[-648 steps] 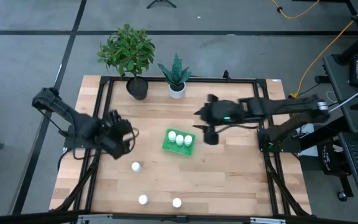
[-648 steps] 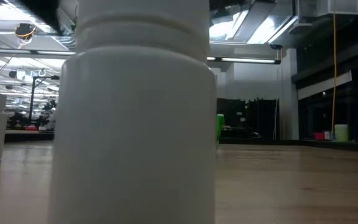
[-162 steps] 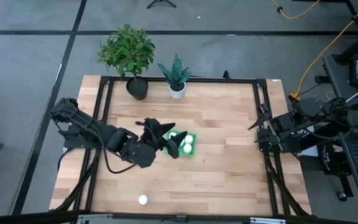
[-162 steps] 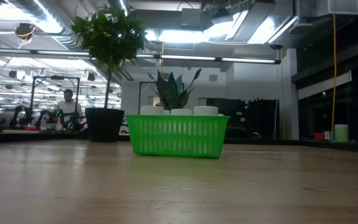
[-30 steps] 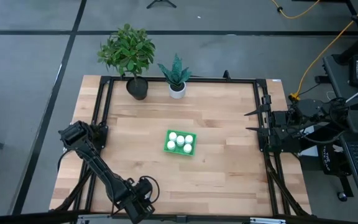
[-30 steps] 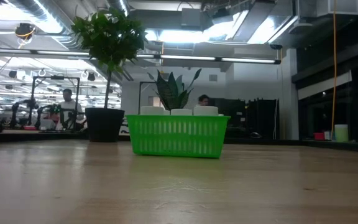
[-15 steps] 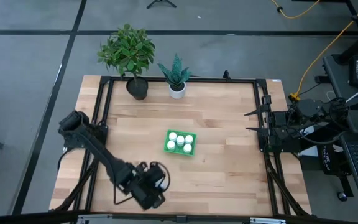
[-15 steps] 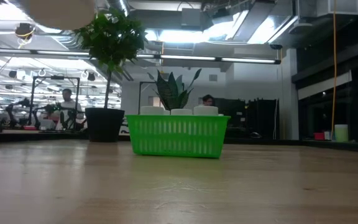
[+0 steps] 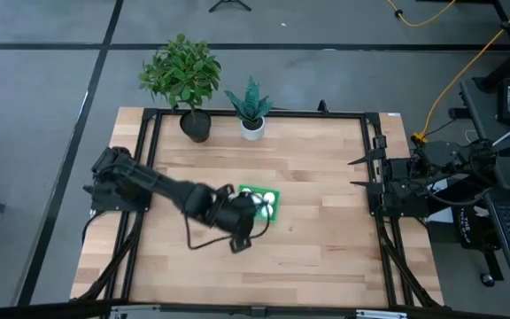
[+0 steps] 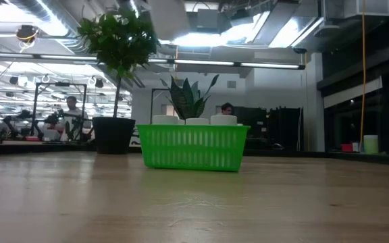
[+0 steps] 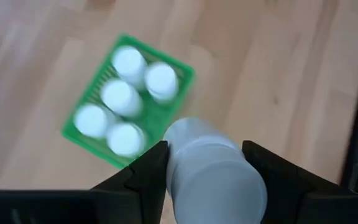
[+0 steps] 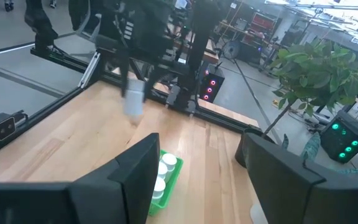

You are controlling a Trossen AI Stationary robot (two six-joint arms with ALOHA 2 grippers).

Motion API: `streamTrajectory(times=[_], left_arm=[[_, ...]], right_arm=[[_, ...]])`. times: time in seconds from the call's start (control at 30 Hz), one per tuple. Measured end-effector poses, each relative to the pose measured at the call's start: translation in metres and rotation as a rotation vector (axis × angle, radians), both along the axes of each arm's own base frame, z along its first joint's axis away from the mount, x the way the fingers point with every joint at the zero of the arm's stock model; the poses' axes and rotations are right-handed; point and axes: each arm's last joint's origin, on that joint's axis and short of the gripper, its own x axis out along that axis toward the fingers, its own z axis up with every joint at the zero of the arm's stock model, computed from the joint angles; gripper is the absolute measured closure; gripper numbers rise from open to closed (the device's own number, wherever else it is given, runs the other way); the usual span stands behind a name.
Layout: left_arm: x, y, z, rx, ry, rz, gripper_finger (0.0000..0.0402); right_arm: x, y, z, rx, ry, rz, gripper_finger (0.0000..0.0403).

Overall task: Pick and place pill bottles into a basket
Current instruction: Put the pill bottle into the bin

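5 basketed pill bottles [image 11: 122, 96], wrist-view only

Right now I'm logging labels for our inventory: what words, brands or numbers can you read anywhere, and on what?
None can be read.
The pill bottle in the left hand shows plain white.
The bottles in the basket show only blank caps.

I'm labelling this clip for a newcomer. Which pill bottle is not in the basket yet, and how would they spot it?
Find the green basket near the middle of the wooden table, with five white-capped pill bottles standing in it. Just beside it hangs the left gripper. The sixth bottle is the one clamped between its dark fingers, above the table, not in the basket.
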Motion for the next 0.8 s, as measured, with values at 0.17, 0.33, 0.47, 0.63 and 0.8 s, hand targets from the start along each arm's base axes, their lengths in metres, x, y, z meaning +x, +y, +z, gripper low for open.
streamTrajectory(times=[0.17,0.33,0.47,0.63,0.8], left_arm=[[0.012,0.035,0.001,0.03,0.017,-0.005,0.0224],[0.023,0.06,0.002,0.001,-0.01,-0.042,0.0224],[0.029,0.069,-0.002,-0.006,-0.007,-0.048,0.0224],[0.041,0.071,-0.02,-0.027,0.039,-0.07,0.0224],[0.051,0.068,-0.04,-0.046,0.092,-0.09,0.0224]], right_arm=[[0.0,0.0,0.0,-0.001,0.0,0.0,0.0169],[0.0,0.0,-0.003,-0.012,0.027,0.0,0.0169],[-0.001,0.0,-0.005,-0.022,0.052,0.001,0.0169],[-0.001,0.0,-0.008,-0.031,0.076,0.001,0.0169],[-0.001,0.0,-0.008,-0.045,0.078,0.003,0.0169]])
